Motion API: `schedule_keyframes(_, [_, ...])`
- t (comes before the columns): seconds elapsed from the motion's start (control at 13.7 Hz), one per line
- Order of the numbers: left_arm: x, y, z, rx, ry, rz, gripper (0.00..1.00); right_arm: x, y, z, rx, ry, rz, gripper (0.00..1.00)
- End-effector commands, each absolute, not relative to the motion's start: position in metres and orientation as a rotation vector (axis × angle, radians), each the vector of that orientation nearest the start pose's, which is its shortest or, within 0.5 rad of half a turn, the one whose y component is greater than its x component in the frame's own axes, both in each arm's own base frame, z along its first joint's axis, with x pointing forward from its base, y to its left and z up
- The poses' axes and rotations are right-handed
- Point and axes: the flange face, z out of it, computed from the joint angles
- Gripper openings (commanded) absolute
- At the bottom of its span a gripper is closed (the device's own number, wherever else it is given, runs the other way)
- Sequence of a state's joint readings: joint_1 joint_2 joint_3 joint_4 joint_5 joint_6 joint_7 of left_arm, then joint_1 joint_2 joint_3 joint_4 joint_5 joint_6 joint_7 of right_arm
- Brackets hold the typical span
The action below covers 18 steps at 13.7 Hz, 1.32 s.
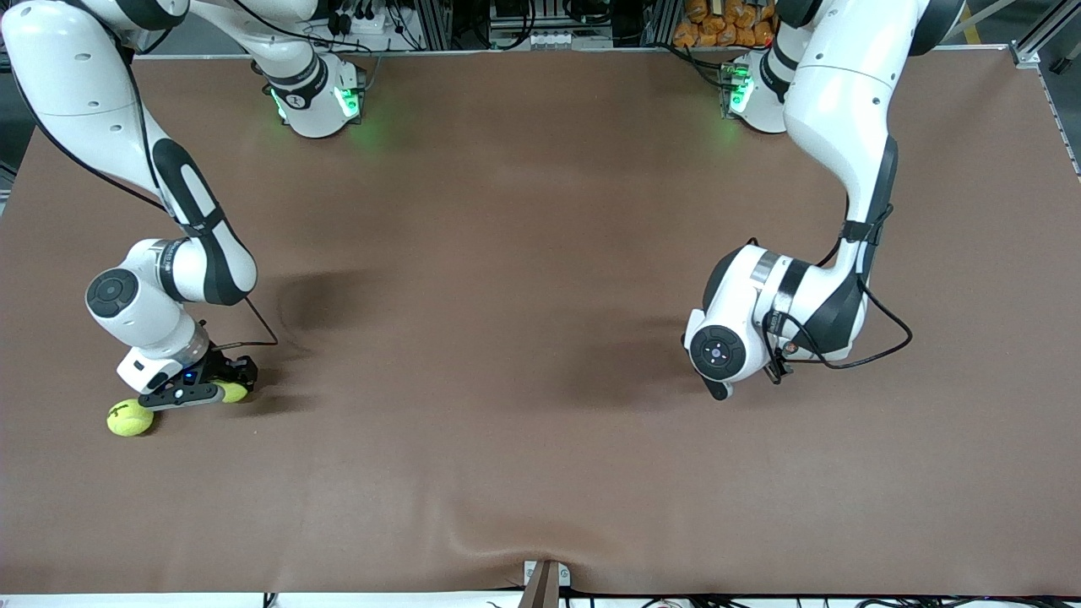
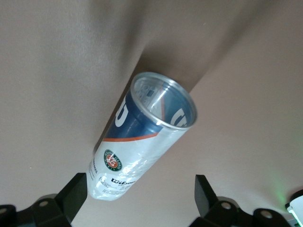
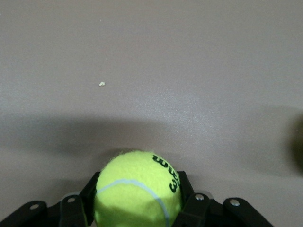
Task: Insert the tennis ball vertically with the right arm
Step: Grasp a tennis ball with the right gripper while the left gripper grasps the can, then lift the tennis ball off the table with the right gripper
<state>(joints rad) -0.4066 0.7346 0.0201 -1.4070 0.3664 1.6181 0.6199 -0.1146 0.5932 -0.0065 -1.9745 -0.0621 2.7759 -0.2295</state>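
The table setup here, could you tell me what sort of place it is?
Probably a robotics lab: two white arms mounted on a brown-covered table, aluminium framing and cabling past the bases, tennis balls as test props.

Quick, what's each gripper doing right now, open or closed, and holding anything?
Left gripper: open, empty, over the open tennis ball can.
Right gripper: shut on a tennis ball, low at the table.
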Motion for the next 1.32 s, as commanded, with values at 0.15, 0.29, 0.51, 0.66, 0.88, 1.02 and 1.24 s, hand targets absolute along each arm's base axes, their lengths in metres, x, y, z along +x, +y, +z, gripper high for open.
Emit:
schedule_keyframes(0.15, [0.624, -0.214, 0.223, -2.269, 1.475, 0.763, 1.0, 0.639, -0.072, 0.277, -3.177, -0.253, -0.356, 0.06])
schedule_keyframes(0.29, [0.618, -0.214, 0.215, -2.265, 1.459, 0.769, 1.0, 0.642, -0.071, 0.335, -3.165, -0.223, -0.281, 0.06])
schedule_keyframes(0.51, [0.61, -0.214, 0.199, -2.265, 1.467, 0.765, 1.0, 0.636, -0.069, 0.427, -3.165, -0.22, -0.183, 0.07])
schedule_keyframes(0.66, [0.607, -0.211, 0.19, -2.261, 1.469, 0.757, 1.0, 0.633, -0.07, 0.478, -3.163, -0.218, -0.135, 0.09])
schedule_keyframes(0.88, [0.604, -0.21, 0.183, -2.261, 1.472, 0.741, 1.0, 0.623, -0.067, 0.548, -3.133, -0.191, -0.112, 0.06])
schedule_keyframes(1.02, [0.603, -0.21, 0.18, -2.259, 1.471, 0.735, 1.0, 0.623, -0.066, 0.574, -3.132, -0.191, -0.135, 0.0])
schedule_keyframes(1.24, [0.602, -0.209, 0.173, -2.251, 1.489, 0.714, 1.0, 0.626, -0.068, 0.581, -3.134, -0.192, -0.161, 0.0])
